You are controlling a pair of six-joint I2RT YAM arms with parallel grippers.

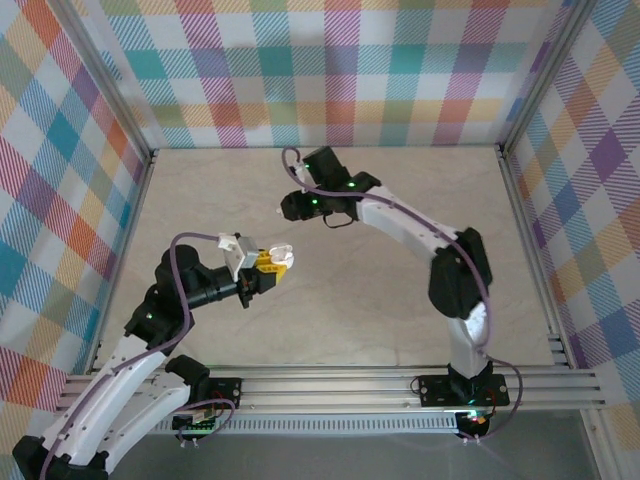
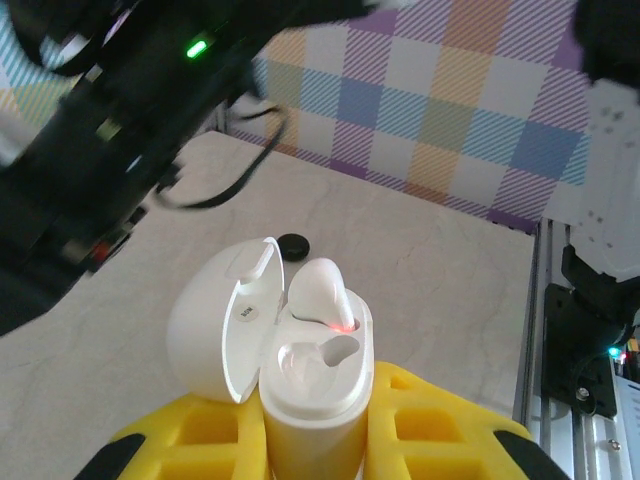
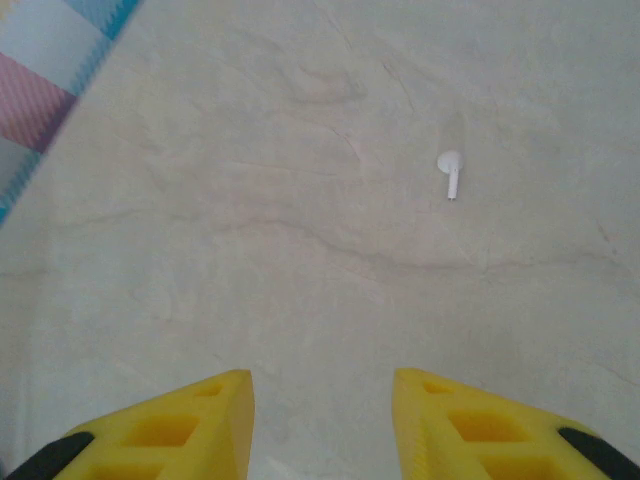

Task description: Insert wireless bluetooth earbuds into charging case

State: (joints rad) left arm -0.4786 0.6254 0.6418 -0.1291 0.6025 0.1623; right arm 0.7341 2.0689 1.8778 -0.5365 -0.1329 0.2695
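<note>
Earbud (image 3: 450, 172), upper right in right-wrist view, looks light and slick, so pinch its bulb with your half-open, empty right gripper (image 3: 322, 385); left gripper (image 2: 315, 452) clamps the case (image 2: 310, 375).

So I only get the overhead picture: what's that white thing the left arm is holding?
Observer: A small white plastic charging case, lid flipped open, gripped by the left pincer.
Visitor: Anything inside it?
Observer: One white earbud sits in the far socket; the near socket is empty.
Visitor: And the right arm?
Observer: Its open right pincer points at a second white stemmed earbud lying loose on the beige table.
</note>
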